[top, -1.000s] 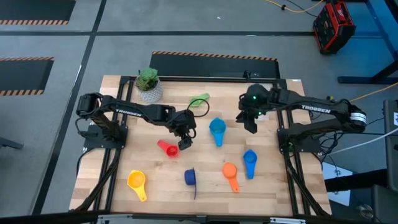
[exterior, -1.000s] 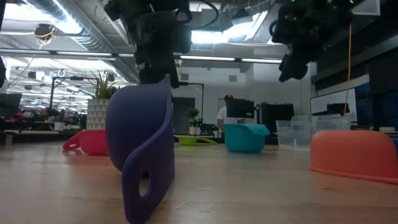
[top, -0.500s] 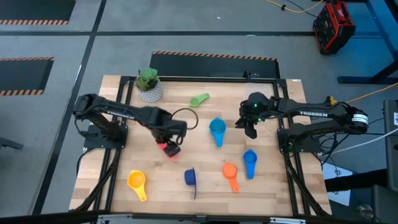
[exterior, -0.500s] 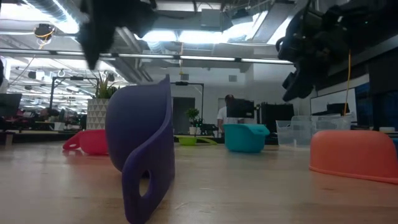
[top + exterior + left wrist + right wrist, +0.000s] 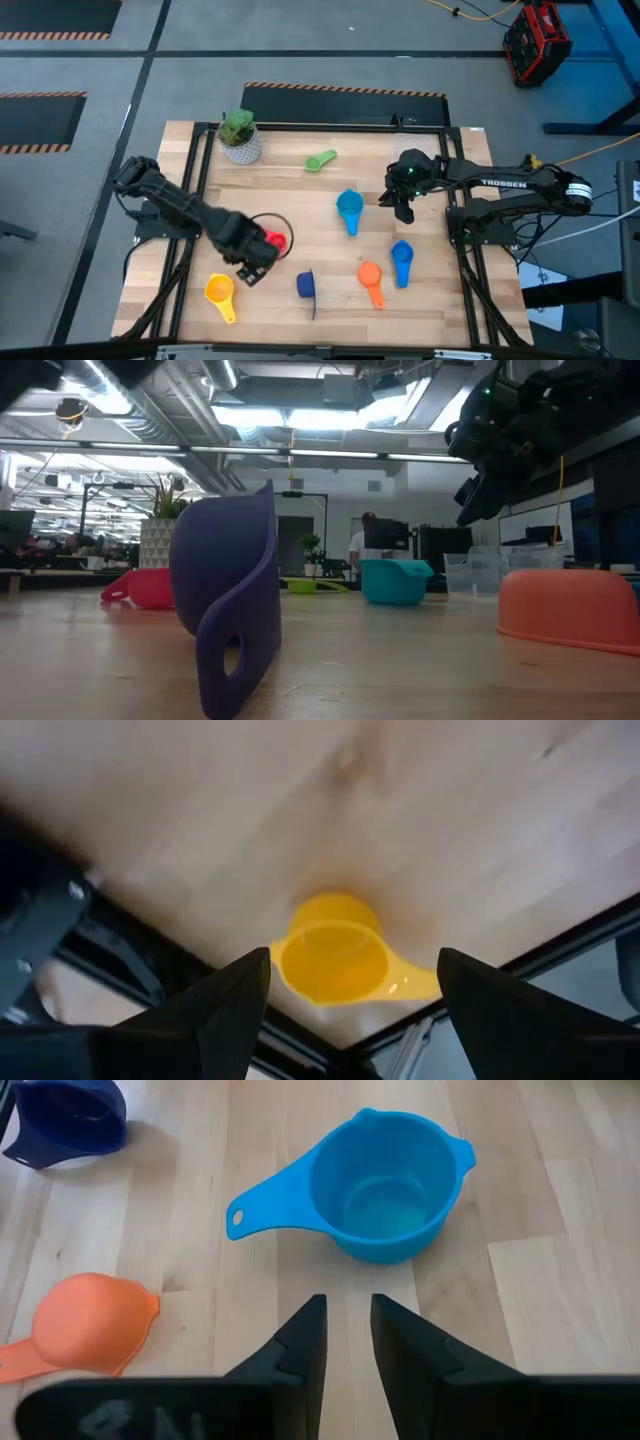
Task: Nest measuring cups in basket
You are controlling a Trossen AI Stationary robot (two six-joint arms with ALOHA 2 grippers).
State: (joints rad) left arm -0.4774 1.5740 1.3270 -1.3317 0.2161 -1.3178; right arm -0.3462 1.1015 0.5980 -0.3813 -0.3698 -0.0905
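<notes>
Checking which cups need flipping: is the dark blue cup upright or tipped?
Tipped. The dark blue cup stands on its side, handle hanging toward the table.

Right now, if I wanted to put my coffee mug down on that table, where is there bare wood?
The widest bare wood lies between the potted plant, the green cup and the red cup. The front right corner, past the orange cup and small blue cup, looks free too. The front left is crowded: the left gripper hangs there above the yellow cup.
</notes>
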